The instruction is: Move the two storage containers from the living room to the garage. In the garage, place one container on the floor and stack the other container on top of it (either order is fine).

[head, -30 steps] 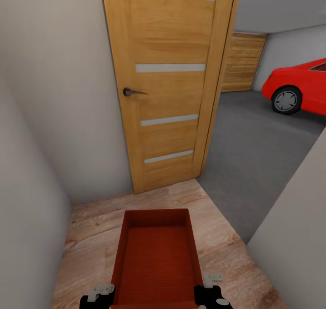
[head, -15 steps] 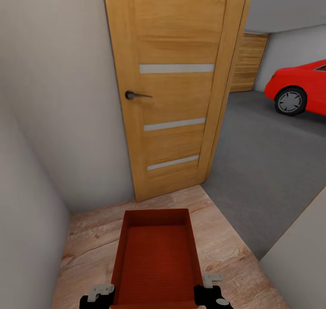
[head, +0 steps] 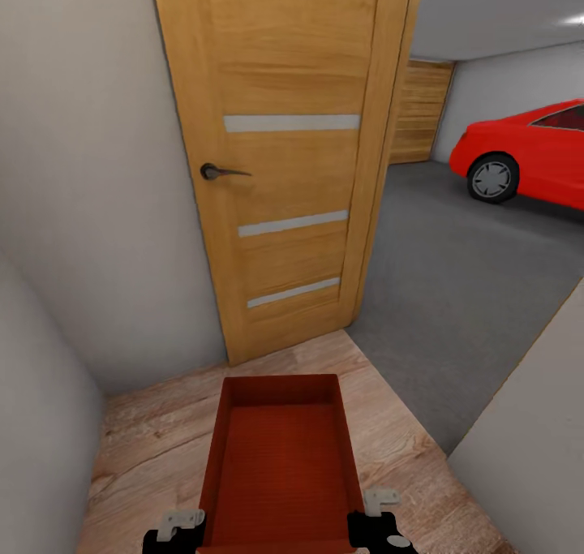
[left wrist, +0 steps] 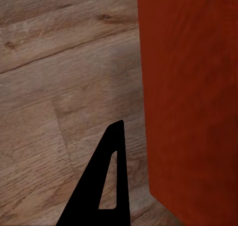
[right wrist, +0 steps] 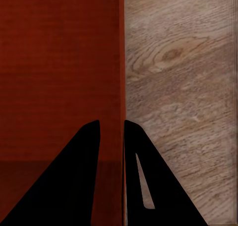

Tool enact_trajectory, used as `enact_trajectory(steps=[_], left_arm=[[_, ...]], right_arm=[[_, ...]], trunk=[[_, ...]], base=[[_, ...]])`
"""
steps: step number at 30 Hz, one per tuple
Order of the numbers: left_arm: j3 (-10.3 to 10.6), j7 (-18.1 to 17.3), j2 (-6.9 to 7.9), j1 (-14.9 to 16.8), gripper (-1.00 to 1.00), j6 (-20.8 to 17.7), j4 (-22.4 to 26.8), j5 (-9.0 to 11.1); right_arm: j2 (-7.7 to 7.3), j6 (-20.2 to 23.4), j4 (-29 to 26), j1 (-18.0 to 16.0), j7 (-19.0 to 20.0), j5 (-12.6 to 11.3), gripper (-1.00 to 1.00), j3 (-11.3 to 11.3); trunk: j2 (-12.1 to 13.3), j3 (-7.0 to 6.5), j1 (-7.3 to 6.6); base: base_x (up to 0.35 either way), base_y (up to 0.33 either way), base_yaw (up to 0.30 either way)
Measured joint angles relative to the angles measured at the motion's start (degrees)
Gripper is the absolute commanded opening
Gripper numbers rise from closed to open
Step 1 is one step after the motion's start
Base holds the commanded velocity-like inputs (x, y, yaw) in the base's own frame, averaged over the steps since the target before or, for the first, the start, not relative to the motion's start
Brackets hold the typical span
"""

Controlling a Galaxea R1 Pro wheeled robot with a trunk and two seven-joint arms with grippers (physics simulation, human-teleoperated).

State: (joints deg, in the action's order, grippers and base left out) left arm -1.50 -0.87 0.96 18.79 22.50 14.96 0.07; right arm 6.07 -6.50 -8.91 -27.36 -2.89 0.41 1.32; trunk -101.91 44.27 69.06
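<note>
Fingers, right gripper (right wrist: 110,151): closed down on the container's thin wall, one finger inside, one outside.
Fingers, left gripper (head: 174,530): one dark finger (left wrist: 101,186) seen beside the container's outer wall; grip cannot be told.
Storage container (head: 280,465): orange-red, open top, carried level between both grippers above the wood-plank floor (head: 154,432).
Door (head: 284,156): wooden, stood open just ahead.
Garage floor (head: 462,294): grey concrete beyond the doorway.
Red car (head: 527,152): parked on it, well apart.

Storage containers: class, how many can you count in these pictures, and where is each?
1. The container is carried in front of the robot between the left gripper and right gripper, above the wood floor near the door.
</note>
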Motion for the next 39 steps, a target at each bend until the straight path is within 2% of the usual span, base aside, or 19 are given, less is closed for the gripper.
enact_trajectory(steps=[9, 28, 39], left_arm=[[0.0, 0.0, 0.06, 0.0, -1.00, 0.0, 0.0, 0.0], [0.0, 0.0, 0.08, 0.0, -1.00, 0.0, 0.0, 0.0], [0.0, 0.0, 0.06, 0.0, -1.00, 0.0, 0.0, 0.0]], right_arm=[[0.00, 0.0, 0.0, 0.0, 0.0, 0.0, -1.00, 0.0], [0.03, 0.0, 0.0, 0.0, 0.0, 0.0, -1.00, 0.0], [0.04, 0.0, 0.0, 0.0, 0.0, 0.0, -1.00, 0.0]], trunk=[[0.0, 0.00, -0.02], [0.0, 0.00, -0.02], [0.0, 0.00, 0.00]], base=[[0.051, 0.011, -0.125], [0.275, 0.126, -0.003], [0.039, 0.016, -0.080]])
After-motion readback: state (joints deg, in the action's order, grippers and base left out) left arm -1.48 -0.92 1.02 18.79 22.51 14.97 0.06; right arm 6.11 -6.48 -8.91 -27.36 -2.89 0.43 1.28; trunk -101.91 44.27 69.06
